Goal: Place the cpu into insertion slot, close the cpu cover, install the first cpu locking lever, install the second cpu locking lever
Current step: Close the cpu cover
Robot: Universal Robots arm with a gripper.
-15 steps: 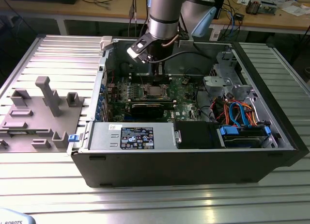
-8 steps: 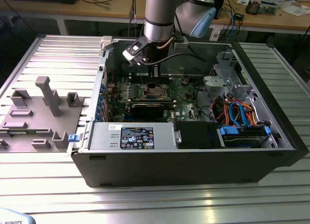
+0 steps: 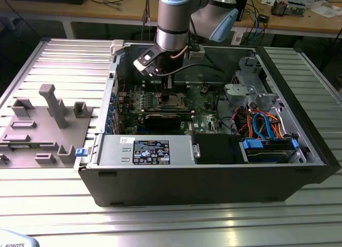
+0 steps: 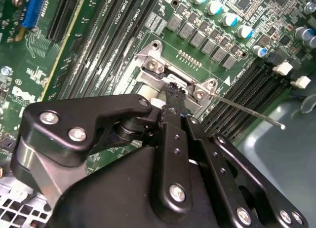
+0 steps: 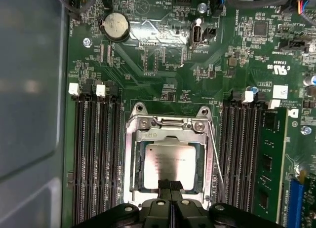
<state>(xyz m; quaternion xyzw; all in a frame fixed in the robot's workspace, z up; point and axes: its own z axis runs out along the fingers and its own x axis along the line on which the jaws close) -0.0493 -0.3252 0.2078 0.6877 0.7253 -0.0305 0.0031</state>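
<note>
The cpu lies flat in the insertion slot, its silvery top face showing through the window of the cpu cover, which we see lying down around it in the first wrist view; the chip's near edge is hidden there behind the gripper, whose two black fingers are pressed together with just a thin seam between them and nothing visible in their hold; we cannot tell whether the tips touch the chip or hover just above it. In the second wrist view the gripper and its dark linkage cover most of the socket, so that we make out only the hinge end of the metal frame, and the chip itself is hidden; a thin locking lever runs out from that end, its free tip reaching over the memory slots toward the grey case wall. The same lever shows in the first wrist view as a fine wire along one side of the socket, slanting slightly away from it; whether it is latched we cannot say. In the exterior view the arm reaches down into the open computer case; its black fingers show below the wrist, pointing down at the socket, whose frame we can make out below them.
</note>
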